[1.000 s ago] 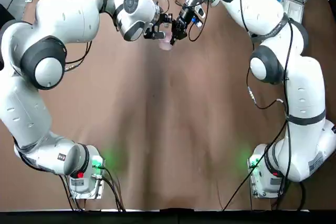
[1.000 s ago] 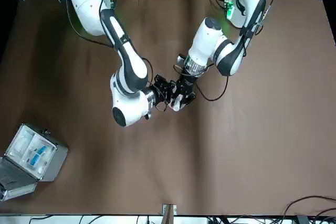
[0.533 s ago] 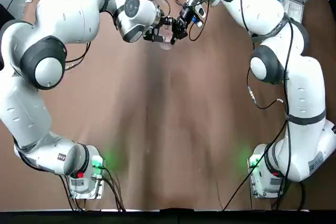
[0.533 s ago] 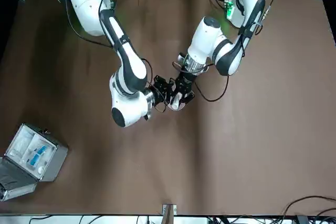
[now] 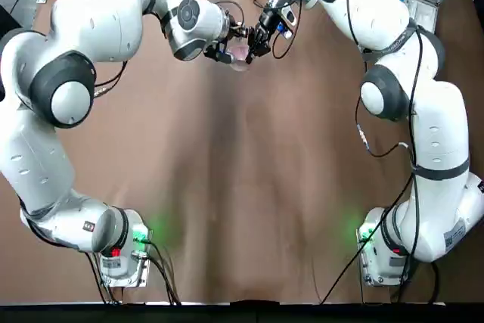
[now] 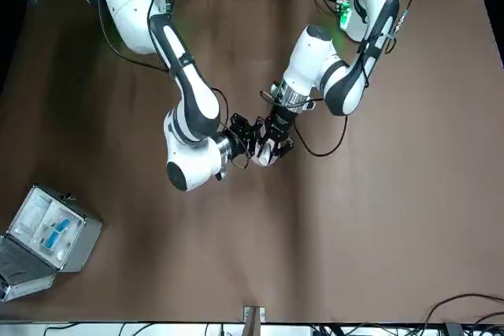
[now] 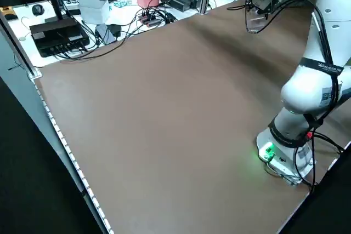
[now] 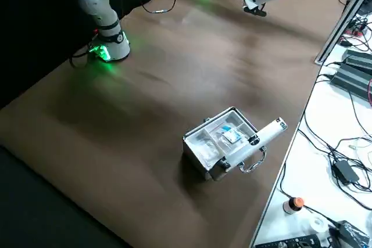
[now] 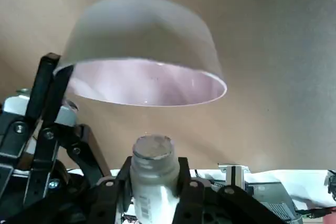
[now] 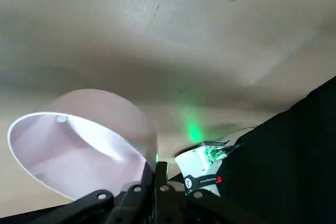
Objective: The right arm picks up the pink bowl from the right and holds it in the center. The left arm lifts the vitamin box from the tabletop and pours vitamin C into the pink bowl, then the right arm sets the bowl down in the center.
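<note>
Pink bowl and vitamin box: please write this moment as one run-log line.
right gripper: shut on pink bowl, raised | left gripper: shut on vitamin box, mouth toward bowl | pouring stage

Overhead and front cameras face opposite ways over the tabletop [image 5: 242,187], side cameras look diagonally across it, and both wrist cameras closely share the pink bowl [image 9: 144,61].
</note>
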Controlling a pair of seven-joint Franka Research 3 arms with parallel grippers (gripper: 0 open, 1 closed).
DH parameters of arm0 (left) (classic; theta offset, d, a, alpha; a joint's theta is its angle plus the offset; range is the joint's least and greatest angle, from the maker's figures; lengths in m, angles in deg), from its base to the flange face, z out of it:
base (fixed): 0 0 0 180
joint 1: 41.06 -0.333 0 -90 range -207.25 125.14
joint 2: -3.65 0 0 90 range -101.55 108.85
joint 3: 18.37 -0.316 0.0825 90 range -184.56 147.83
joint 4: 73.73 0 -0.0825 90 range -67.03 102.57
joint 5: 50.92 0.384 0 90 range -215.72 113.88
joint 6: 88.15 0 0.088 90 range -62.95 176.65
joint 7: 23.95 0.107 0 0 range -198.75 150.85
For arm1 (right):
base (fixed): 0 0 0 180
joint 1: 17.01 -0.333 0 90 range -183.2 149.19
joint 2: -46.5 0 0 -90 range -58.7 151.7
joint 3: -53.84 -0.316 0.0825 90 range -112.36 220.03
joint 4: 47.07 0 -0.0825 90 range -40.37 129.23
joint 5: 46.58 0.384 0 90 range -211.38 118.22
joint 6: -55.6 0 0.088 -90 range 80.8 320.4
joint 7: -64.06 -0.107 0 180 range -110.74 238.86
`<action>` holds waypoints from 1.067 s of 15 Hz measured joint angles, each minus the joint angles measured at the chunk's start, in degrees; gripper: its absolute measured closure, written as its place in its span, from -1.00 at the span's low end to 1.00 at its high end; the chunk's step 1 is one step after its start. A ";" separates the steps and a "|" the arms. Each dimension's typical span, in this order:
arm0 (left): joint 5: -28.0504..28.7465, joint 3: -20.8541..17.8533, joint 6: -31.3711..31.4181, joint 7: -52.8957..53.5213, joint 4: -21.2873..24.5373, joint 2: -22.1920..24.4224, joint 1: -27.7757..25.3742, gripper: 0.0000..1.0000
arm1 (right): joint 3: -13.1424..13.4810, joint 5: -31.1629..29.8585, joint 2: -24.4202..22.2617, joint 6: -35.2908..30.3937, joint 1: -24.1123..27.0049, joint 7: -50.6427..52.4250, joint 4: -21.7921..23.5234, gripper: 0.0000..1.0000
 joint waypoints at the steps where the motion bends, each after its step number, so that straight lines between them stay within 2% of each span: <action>1: 0.29 0.00 0.03 0.00 0.02 0.00 0.00 0.28 | 0.00 0.00 0.00 -0.01 0.02 0.00 0.00 0.96; 7: 3.08 0.00 0.21 -0.03 0.16 -0.01 0.03 0.28 | 0.00 0.00 0.00 -0.10 0.04 0.01 -0.01 0.96; 16: 3.09 -0.19 2.86 -0.63 0.73 -0.33 -0.01 0.28 | 0.01 0.00 0.00 -0.59 0.05 0.02 -0.01 0.96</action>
